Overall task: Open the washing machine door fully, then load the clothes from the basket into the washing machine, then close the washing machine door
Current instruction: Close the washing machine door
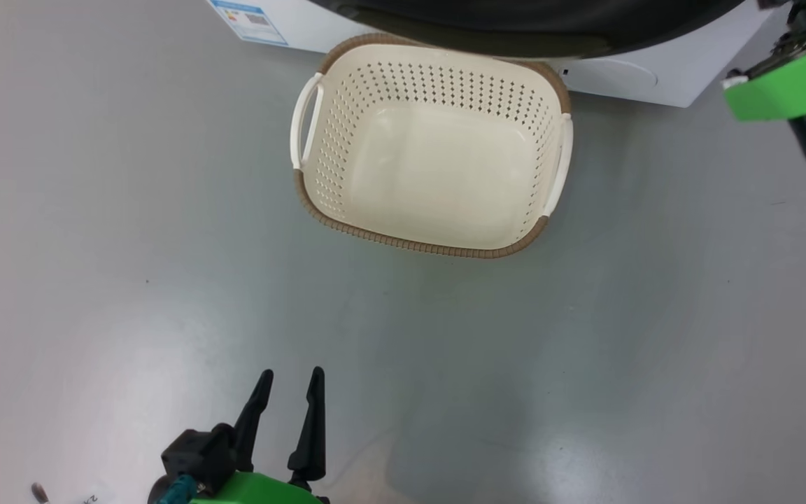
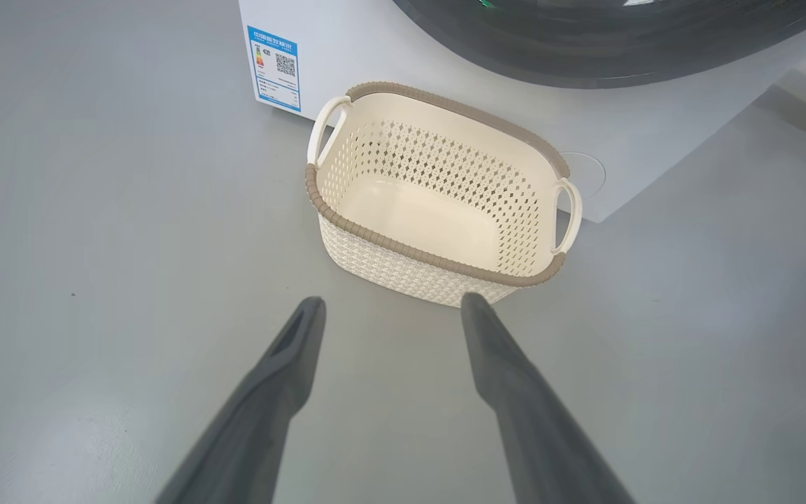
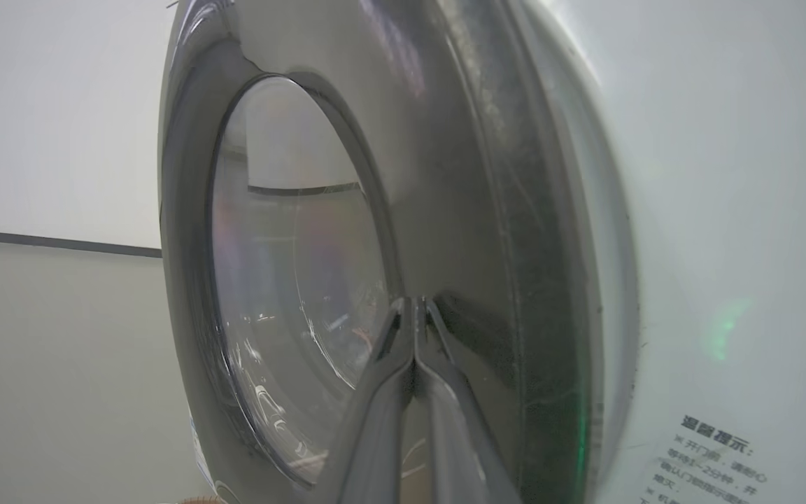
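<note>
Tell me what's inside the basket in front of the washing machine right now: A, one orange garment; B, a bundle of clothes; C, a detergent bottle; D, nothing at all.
D: the basket shows a bare cream bottom and bare perforated walls in both the head view and the left wrist view.

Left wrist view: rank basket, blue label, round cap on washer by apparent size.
1. basket, by far.
2. blue label.
3. round cap, though the basket's handle hides part of it, so its place against the label is unsure.
</note>
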Motion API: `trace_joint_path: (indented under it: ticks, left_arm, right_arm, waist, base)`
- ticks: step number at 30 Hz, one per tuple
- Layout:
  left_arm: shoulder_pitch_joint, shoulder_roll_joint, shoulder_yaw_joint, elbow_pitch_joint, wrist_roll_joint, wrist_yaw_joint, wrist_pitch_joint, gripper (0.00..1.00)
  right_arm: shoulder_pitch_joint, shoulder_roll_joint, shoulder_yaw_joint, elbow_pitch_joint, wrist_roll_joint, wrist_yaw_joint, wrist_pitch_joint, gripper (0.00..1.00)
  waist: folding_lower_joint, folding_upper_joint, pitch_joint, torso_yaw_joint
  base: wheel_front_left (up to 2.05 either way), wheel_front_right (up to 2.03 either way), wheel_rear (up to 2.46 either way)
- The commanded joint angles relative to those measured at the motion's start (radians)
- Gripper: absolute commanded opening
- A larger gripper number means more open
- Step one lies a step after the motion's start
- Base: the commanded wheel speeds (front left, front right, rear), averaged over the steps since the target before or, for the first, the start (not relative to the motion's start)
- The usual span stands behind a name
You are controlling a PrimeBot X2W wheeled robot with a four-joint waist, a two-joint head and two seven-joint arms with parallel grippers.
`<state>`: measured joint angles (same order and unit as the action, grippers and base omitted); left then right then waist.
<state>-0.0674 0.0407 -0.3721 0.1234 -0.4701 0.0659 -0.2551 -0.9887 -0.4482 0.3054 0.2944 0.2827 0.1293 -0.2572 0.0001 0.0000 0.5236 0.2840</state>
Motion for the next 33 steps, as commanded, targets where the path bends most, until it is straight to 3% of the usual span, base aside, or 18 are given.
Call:
trace_joint_path:
  ticks: [1, 7, 16, 25, 26, 27, 28, 33]
  left_arm:
    - [-0.008, 0.009, 0.025, -0.025, 0.0, 0.005, -0.007, 1.0]
    - [-0.005, 0.009, 0.014, -0.022, 0.003, 0.001, -0.007, 1.0]
    - [-0.015, 0.009, 0.014, -0.035, 0.002, -0.002, -0.007, 1.0]
    - [-0.011, 0.009, 0.065, -0.021, -0.011, -0.008, -0.007, 1.0]
    - [-0.006, 0.009, 0.081, -0.015, -0.017, -0.009, -0.007, 1.0]
    - [-0.003, 0.009, 0.089, -0.011, -0.017, -0.011, -0.007, 1.0]
    - [-0.001, 0.009, 0.096, -0.006, -0.015, -0.014, -0.007, 1.0]
    - [0.016, 0.009, 0.146, 0.011, -0.006, -0.024, -0.007, 1.0]
  right_arm:
    - [-0.023, -0.001, -0.006, -0.001, -0.016, 0.001, -0.005, 0.0]
    - [-0.066, 0.006, -0.036, 0.056, -0.041, 0.001, -0.005, 0.0]
    - [-0.139, 0.028, -0.177, 0.154, -0.132, 0.001, -0.005, 0.0]
    - [0.013, 0.058, -0.164, 0.108, -0.079, 0.001, -0.005, 0.01]
    - [0.074, 0.072, -0.167, 0.074, -0.069, 0.001, -0.005, 0.47]
    - [0.109, 0.078, -0.165, 0.054, -0.065, 0.001, -0.005, 0.76]
    - [0.146, 0.081, -0.161, 0.035, -0.058, 0.001, -0.005, 1.0]
    - [0.357, 0.09, -0.156, -0.071, -0.022, 0.001, -0.005, 1.0]
  waist:
    - [-0.0001, 0.0, 0.007, 0.01]
    - [-0.0001, 0.0, 0.003, 0.028]
    - [-0.0001, 0.0, -0.002, 0.042]
    - [-0.0001, 0.0, -0.105, -0.003]
    - [-0.0001, 0.0, -0.137, -0.02]
    - [-0.0001, 0.0, -0.155, -0.029]
    - [-0.0001, 0.0, -0.173, -0.038]
    - [-0.0001, 0.0, -0.268, -0.084]
  base:
    - [0.0, 0.0, 0.0]
    - [0.0, 0.0, 0.0]
    - [0.0, 0.0, 0.0]
    - [0.0, 0.0, 0.0]
    - [0.0, 0.0, 0.0]
    - [0.0, 0.0, 0.0]
    - [0.0, 0.0, 0.0]
    - [0.0, 0.0, 0.0]
